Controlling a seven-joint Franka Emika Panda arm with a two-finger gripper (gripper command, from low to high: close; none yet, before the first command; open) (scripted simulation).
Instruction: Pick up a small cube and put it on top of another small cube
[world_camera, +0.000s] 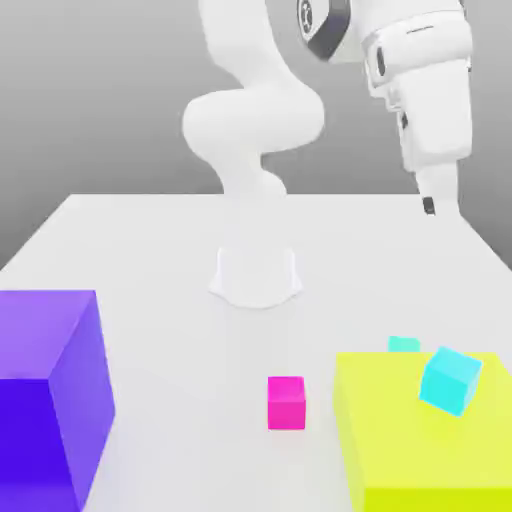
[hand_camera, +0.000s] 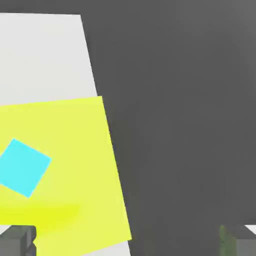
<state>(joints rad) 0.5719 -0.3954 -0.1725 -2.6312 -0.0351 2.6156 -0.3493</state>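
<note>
The gripper (hand_camera: 127, 241) hangs wide open, gripping 0 cubes, touching nothing, high above the table (world_camera: 190, 350)! The mint cube (world_camera: 404, 344) sits behind the yellow block (world_camera: 425, 430), its lower part hidden; the purple block (world_camera: 50, 400) is cut off.

Both views are brightly and evenly lit, the white tabletop (world_camera: 190, 350) nearly washed out around the arm's base (world_camera: 256, 280), edges slightly softened, a deeper yellow patch seen on the yellow block (hand_camera: 75, 130) in the hand view.
</note>
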